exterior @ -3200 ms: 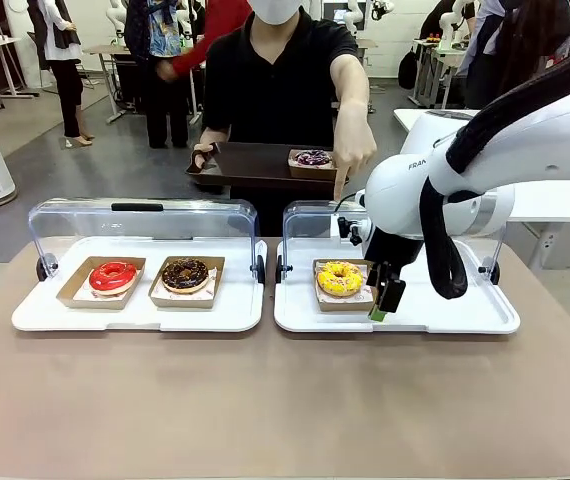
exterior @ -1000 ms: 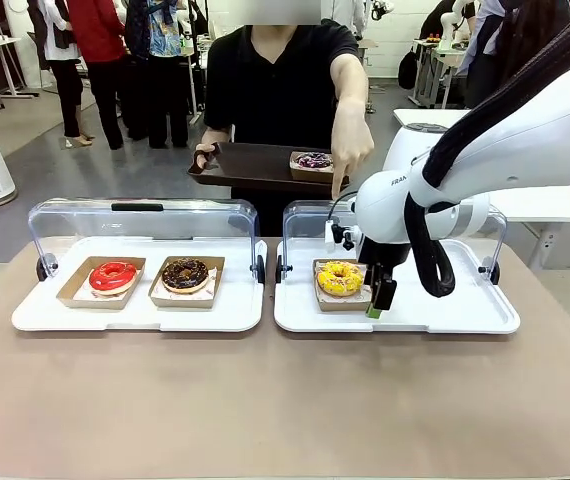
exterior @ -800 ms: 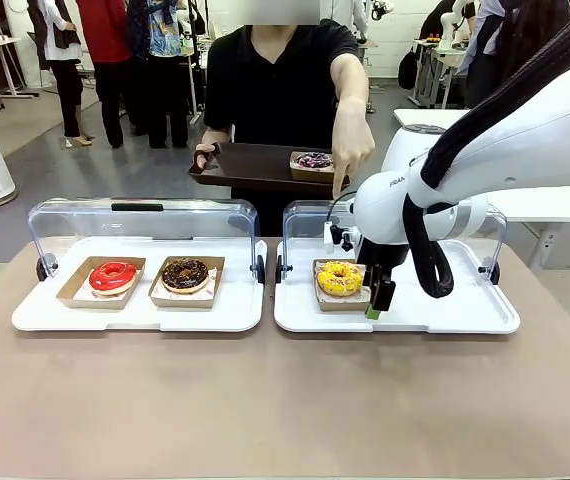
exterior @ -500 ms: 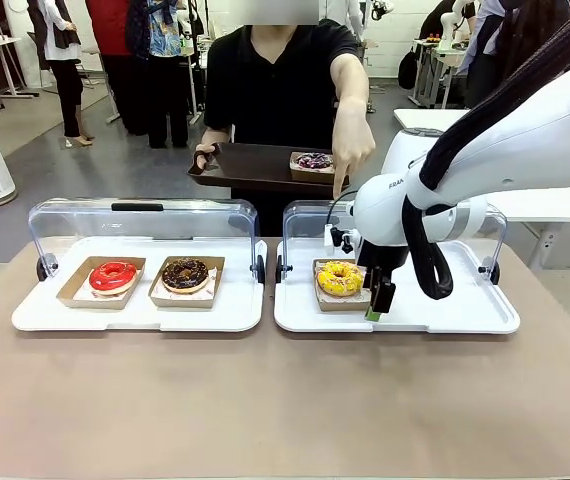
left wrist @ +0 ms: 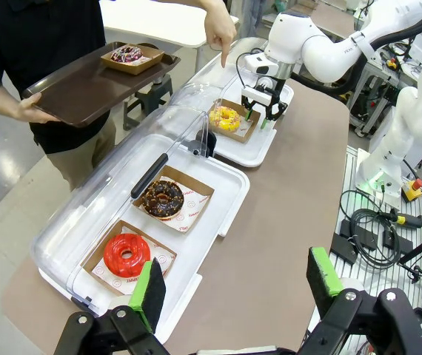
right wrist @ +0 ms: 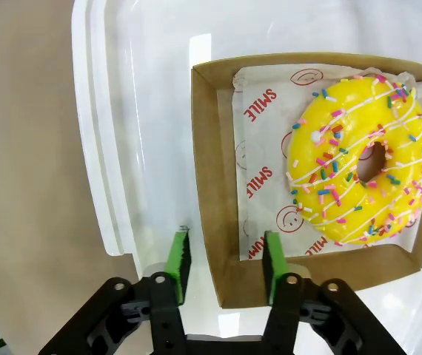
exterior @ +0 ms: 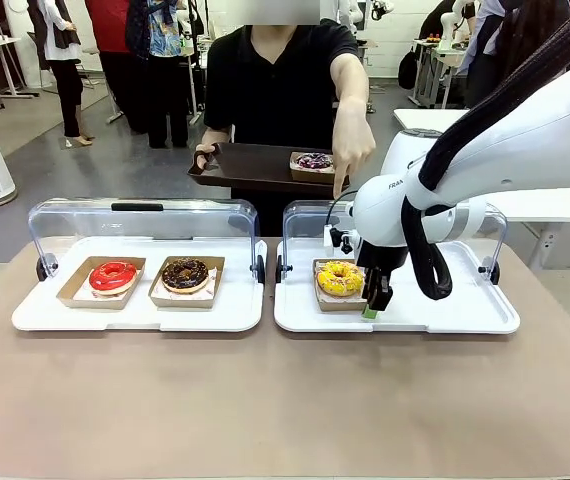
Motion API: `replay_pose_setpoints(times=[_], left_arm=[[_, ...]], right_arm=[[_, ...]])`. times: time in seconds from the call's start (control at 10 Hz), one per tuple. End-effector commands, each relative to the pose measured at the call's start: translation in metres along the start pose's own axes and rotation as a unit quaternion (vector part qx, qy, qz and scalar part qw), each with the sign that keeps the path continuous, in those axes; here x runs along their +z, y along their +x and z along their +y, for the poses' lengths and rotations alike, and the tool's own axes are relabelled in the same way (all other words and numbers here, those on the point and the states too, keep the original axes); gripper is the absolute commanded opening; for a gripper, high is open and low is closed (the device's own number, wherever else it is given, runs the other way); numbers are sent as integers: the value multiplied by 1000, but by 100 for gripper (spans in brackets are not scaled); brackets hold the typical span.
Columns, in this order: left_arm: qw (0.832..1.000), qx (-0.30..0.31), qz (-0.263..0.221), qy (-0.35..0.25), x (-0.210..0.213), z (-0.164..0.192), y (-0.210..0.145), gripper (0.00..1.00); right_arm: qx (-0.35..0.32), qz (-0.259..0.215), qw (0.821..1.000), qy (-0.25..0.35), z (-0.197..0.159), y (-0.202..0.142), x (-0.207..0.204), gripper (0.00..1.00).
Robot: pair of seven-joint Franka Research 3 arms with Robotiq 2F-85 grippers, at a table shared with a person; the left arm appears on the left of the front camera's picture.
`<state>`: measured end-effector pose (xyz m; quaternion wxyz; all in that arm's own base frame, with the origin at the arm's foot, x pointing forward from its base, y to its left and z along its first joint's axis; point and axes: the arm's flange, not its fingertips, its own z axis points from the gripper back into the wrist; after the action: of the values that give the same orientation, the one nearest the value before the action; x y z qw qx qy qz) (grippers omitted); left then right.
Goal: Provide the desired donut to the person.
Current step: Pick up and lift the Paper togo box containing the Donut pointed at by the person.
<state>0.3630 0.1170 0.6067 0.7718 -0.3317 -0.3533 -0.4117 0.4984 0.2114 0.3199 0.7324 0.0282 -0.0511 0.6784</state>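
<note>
Finds the right arm reaching in from the side, wrist bent so that the right gripper points straight down. Shows its jaws about half closed, astride the near wall of a cardboard box: one pad outside on the white tray, the other inside over the printed paper. Leaves paper visible between that pad and the wall, so nothing pinched. Places the yellow donut in the box, just beyond the inner pad, untouched. Shows the left gripper up high, jaws wide with nothing between, red donut and chocolate donut ahead of them. Has the person pointing one hand down, above and beyond the right jaws, the other hand gripping a brown tray. Loses the box's near corner behind the fingers from the front. Barely makes out the purple-iced donut on the brown tray. Counts four donuts, four boxes, two white trays, one brown tray.
</note>
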Motion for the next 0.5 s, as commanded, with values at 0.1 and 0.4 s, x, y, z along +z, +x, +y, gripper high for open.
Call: replay_pose_setpoints(times=[0.1,0.4], left_arm=[[1000,1,-4,-3,2,-1,0,100],[1000,1,-4,-3,2,-1,0,100]], right_arm=[[0,3,1000,-4,-8,3,-4,0],[4,1,1000,-3,-7,2,-4,0]])
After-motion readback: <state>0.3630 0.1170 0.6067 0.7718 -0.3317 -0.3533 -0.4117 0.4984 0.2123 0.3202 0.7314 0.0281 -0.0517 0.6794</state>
